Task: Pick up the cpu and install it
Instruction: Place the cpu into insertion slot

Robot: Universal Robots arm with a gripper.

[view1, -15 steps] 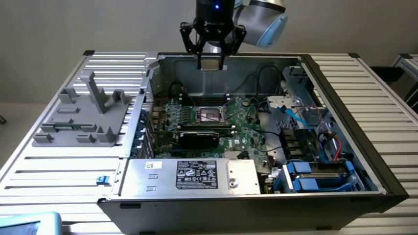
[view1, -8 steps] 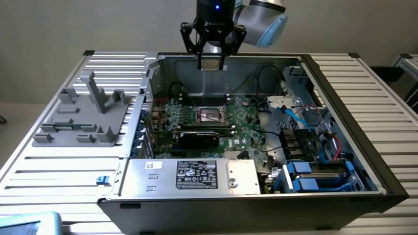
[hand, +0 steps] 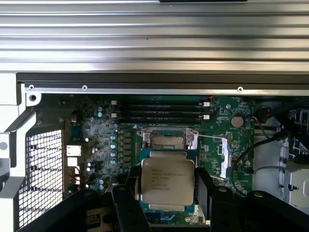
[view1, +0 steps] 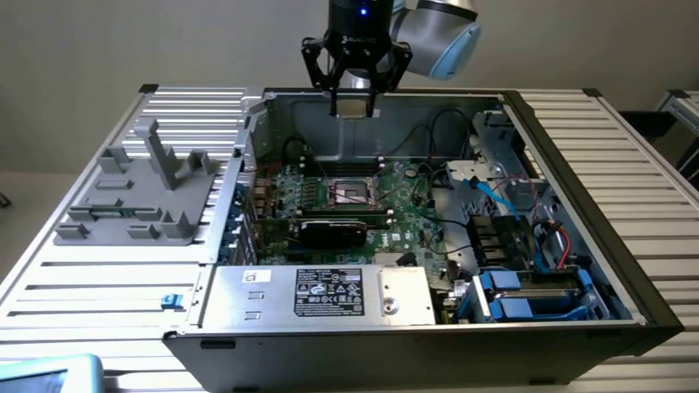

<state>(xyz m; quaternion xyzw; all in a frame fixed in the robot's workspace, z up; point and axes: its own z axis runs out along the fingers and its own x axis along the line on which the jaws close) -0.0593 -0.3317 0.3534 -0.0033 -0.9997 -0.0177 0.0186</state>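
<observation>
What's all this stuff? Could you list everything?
Slatted metal table: one, silver-grey, under everything.
Open computer case: one, black, on the table.
Green motherboard: one, green, inside the case.
Dark square metal-framed socket: one, dark, mid-motherboard.
Grey plastic fixture: one, grey, exterior view's left of case.
Boxy metal power supply: one, silver, case edge nearest the exterior camera.
Flat square shiny cpu chip: one, silver, held over the case.
Robot gripper: one, black, closed on the chip.

This looks like a robot lab or workshop, because a robot arm [view1: 437,37] hangs over an open computer case [view1: 415,356] on a ribbed metal table [view1: 98,286].
</observation>
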